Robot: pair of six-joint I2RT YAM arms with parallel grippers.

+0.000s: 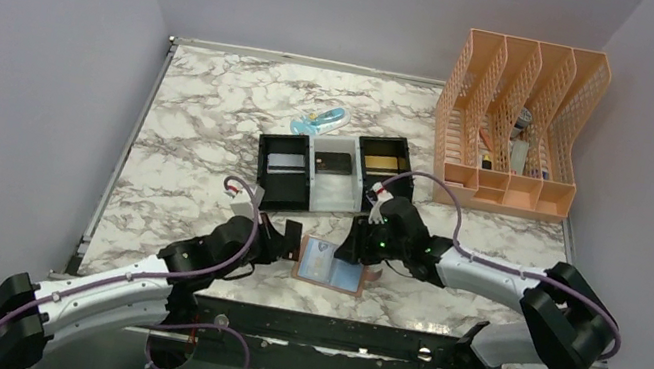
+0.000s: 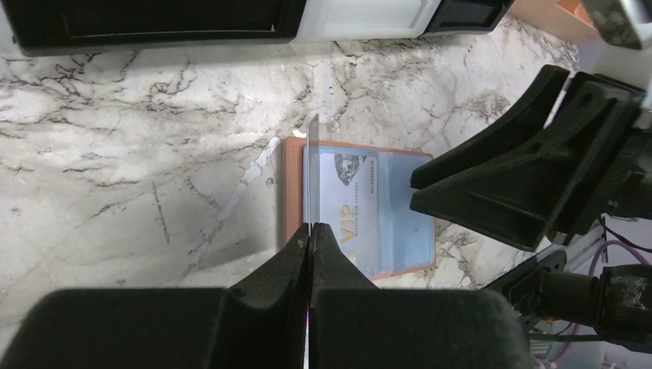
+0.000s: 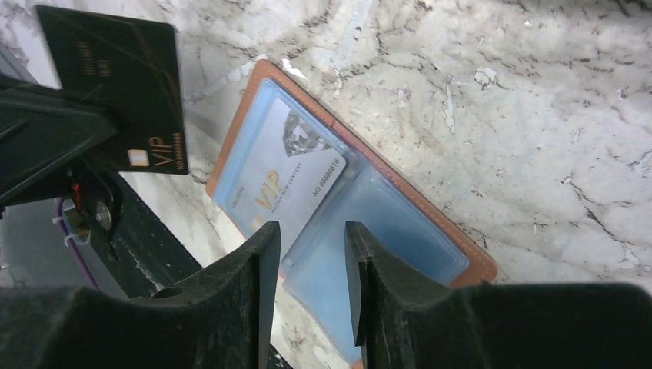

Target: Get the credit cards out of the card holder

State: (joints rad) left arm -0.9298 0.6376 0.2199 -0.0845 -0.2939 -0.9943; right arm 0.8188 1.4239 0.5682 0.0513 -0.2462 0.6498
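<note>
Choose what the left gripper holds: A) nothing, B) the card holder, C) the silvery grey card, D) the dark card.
D: the left gripper is shut on the dark card, while the silvery grey card sits in the card holder.

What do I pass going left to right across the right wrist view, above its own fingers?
The black card pinched in the left gripper → silver card in the card holder → the holder's bare blue pocket.
</note>
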